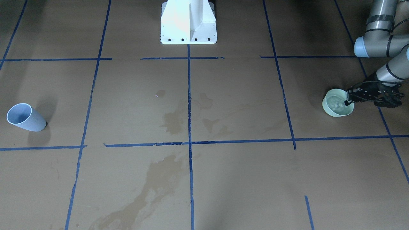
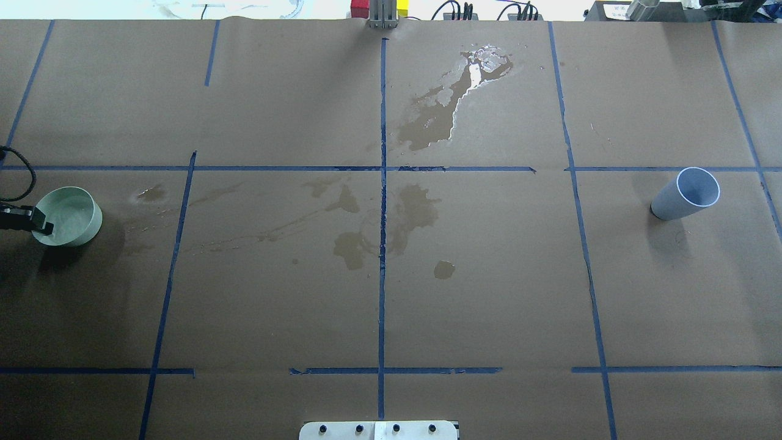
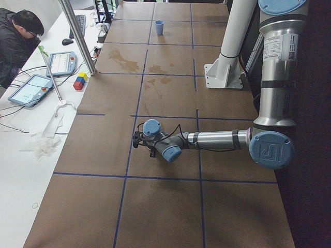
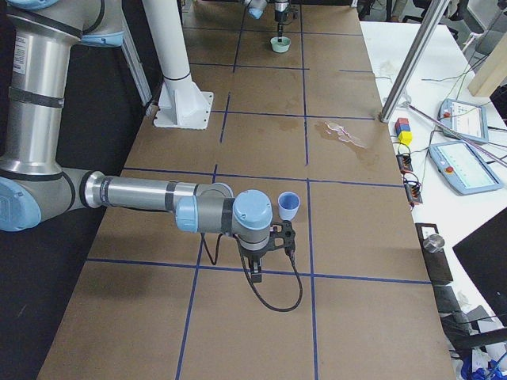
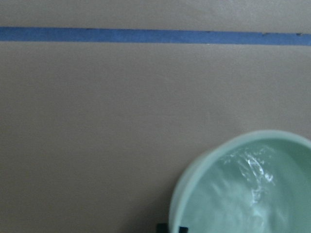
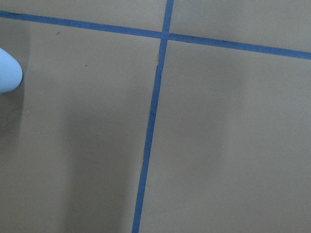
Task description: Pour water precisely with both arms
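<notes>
A pale green bowl (image 1: 334, 111) holds the water (image 1: 335, 103), which ripples in the left wrist view (image 5: 252, 199). My left gripper (image 1: 347, 102) is shut on the bowl's rim on the robot's far left, and it also shows at the edge of the overhead view (image 2: 38, 225). A light blue cup (image 1: 25, 117) stands on the opposite side (image 2: 687, 194). My right gripper (image 4: 256, 271) shows only in the exterior right view, just beside the cup (image 4: 289, 207). It is open. The cup's edge shows in the right wrist view (image 6: 7, 70).
Wet stains (image 1: 174, 121) and a shiny puddle (image 2: 464, 79) mark the brown paper around the middle. The white pedestal (image 1: 188, 22) stands at the robot's edge. An operator (image 3: 18, 41) sits with tablets beyond the far edge, by a metal post (image 3: 77, 36).
</notes>
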Controlling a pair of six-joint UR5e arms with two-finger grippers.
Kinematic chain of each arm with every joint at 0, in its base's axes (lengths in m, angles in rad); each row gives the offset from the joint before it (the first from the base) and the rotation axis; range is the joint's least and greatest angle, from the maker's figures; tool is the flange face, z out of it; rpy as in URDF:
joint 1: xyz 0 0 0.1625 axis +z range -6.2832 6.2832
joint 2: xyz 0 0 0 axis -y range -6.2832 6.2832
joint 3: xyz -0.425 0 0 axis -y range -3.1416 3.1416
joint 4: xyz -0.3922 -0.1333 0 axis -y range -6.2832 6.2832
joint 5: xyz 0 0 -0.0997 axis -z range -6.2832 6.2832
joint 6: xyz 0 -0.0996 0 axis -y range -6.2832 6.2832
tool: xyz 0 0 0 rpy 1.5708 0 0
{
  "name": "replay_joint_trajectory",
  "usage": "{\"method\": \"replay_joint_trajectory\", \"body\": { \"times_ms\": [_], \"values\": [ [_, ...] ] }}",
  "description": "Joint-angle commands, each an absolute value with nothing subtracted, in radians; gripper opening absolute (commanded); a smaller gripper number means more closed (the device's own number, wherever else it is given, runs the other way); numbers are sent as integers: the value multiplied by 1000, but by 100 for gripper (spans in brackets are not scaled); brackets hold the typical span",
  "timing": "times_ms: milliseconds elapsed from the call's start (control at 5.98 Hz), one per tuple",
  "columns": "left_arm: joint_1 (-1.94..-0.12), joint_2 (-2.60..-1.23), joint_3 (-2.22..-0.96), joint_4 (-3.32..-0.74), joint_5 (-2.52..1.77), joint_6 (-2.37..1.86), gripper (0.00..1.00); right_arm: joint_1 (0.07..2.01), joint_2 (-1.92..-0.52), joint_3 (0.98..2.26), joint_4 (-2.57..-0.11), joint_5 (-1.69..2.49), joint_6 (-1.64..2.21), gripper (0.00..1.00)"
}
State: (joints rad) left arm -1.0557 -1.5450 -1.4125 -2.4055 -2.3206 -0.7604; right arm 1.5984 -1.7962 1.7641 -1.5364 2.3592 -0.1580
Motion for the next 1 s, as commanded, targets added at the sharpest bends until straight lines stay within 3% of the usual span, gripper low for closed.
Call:
{"method": "replay_joint_trajectory", "body": {
  "times_ms": [0, 335, 837],
  "values": [
    [-1058, -1584, -1454, -2325, -2329, -771, 0, 1598, -1796, 1764, -1536, 2359, -158, 100],
    [-1057, -1665, -1584, -2133, -2327, -841, 0, 1598, -1796, 1764, -1536, 2361, -156, 100],
    [-848, -1888, -1623, -2112, -2318, -1238, 0, 1598, -1798, 1764, -1537, 2361, -156, 100]
  ]
}}
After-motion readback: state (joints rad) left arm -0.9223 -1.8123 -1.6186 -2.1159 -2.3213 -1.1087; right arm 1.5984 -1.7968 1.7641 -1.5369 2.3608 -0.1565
